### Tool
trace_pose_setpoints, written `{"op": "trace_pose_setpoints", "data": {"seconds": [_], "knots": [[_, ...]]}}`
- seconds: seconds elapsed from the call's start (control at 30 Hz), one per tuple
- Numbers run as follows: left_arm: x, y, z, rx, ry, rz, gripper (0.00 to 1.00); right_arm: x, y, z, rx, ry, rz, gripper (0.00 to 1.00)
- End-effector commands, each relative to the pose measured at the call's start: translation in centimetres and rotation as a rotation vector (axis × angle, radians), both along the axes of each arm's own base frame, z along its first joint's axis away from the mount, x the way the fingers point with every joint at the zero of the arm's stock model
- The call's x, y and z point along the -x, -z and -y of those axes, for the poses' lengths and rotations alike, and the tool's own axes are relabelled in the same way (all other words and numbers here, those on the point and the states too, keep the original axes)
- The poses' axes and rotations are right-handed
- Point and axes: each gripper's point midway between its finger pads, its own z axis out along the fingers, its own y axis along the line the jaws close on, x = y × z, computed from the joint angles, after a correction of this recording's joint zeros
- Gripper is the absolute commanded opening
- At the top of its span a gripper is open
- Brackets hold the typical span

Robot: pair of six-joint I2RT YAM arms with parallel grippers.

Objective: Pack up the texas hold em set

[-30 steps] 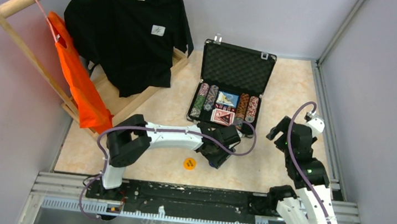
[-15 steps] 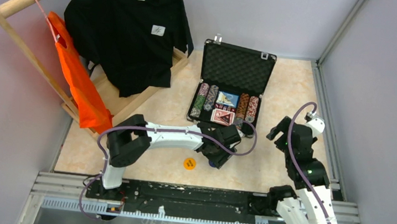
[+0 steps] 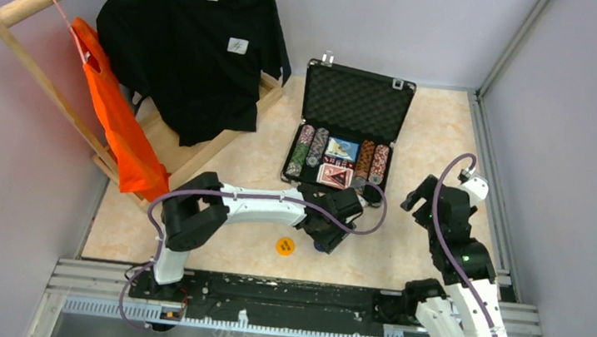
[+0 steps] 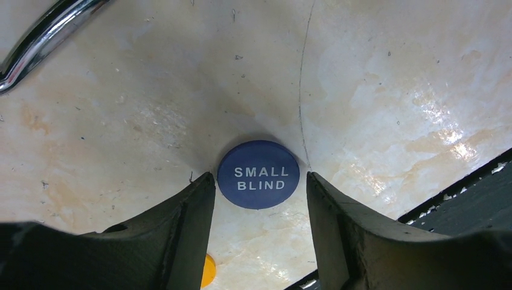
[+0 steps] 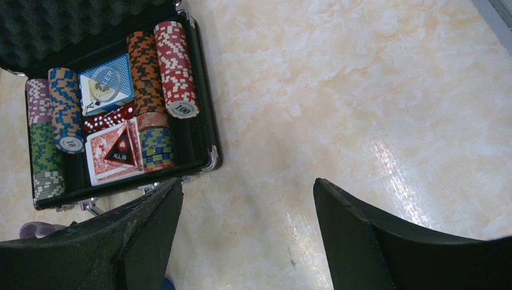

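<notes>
Nothing has shifted: left pincer stands apart astride the blue small-blind token; right pincer gapes wide, empty.

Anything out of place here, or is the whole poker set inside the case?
Two round tokens lie loose on the table, outside the open case. A blue SMALL BLIND token sits between the open fingers of the left gripper, and a yellow token lies on the table nearby. Nothing looks spilled or damaged.
</notes>
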Motion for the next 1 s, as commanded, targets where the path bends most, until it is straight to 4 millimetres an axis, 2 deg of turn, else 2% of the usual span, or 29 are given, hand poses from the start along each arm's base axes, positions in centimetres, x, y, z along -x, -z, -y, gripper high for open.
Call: {"op": "trace_pose_setpoints", "data": {"seconds": [0.0,0.4,0.67,0.97], "knots": [[0.4,1.4,-0.3,-0.032,0.009,-0.016,0.63,-0.6,-0.9,0.2,-0.001,0.007,0.048,0.79],[0.5,2.9,-1.5,-0.091,-0.007,-0.003,0.63,-0.4,-1.1,0.1,-0.008,0.0,0.058,0.79],[0.5,3.4,-2.0,-0.122,-0.024,0.007,0.64,0.2,-4.4,-0.3,-0.049,-0.023,0.168,0.79],[0.7,3.9,-2.3,-0.151,-0.027,0.015,0.64,0.3,-4.2,-0.2,-0.046,-0.02,0.161,0.79]]}}
